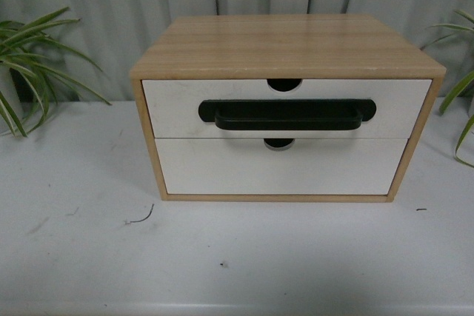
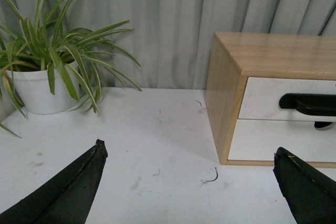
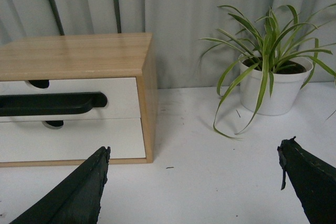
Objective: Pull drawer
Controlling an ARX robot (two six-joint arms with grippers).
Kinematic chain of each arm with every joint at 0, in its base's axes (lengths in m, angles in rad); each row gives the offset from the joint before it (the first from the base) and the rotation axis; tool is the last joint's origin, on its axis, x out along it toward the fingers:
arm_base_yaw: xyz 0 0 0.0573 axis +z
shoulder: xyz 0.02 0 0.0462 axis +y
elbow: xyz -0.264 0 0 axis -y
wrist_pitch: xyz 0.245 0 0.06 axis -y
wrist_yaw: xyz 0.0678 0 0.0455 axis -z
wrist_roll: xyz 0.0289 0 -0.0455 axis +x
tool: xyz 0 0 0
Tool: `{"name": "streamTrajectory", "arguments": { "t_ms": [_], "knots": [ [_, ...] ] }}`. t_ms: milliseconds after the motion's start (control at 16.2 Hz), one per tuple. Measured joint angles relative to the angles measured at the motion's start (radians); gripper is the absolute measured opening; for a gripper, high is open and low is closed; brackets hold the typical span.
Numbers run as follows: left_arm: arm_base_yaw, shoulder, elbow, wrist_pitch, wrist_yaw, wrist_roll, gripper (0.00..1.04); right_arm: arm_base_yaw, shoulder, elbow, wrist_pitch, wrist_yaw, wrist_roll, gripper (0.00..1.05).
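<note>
A light wood cabinet (image 1: 287,46) stands on the white table. Its upper drawer (image 1: 170,105) has a white front, a long black bar handle (image 1: 287,114) and a semicircular notch (image 1: 284,84) in its top edge; it looks shut. Neither arm shows in the front view. My left gripper (image 2: 189,153) is open over bare table to the cabinet's left, with the drawer (image 2: 262,97) and handle (image 2: 310,103) ahead. My right gripper (image 3: 193,153) is open to the cabinet's right, nothing between its fingers; the drawer (image 3: 123,90) and handle (image 3: 52,103) show ahead.
Below sits a plain white drawer front (image 1: 281,168) with no handle. A potted spider plant (image 2: 39,87) stands left of the cabinet and another (image 3: 270,87) to its right. Grey curtain hangs behind. A small bent wire (image 1: 141,218) lies on the table (image 1: 237,264).
</note>
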Motion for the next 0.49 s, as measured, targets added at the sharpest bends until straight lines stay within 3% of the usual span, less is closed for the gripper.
{"name": "streamTrajectory", "arguments": {
  "t_ms": [492],
  "knots": [
    [0.000,0.000,0.000,0.000,0.000,0.000,0.98,0.000,0.000,0.000,0.000,0.000,0.000,0.98]
  ]
}}
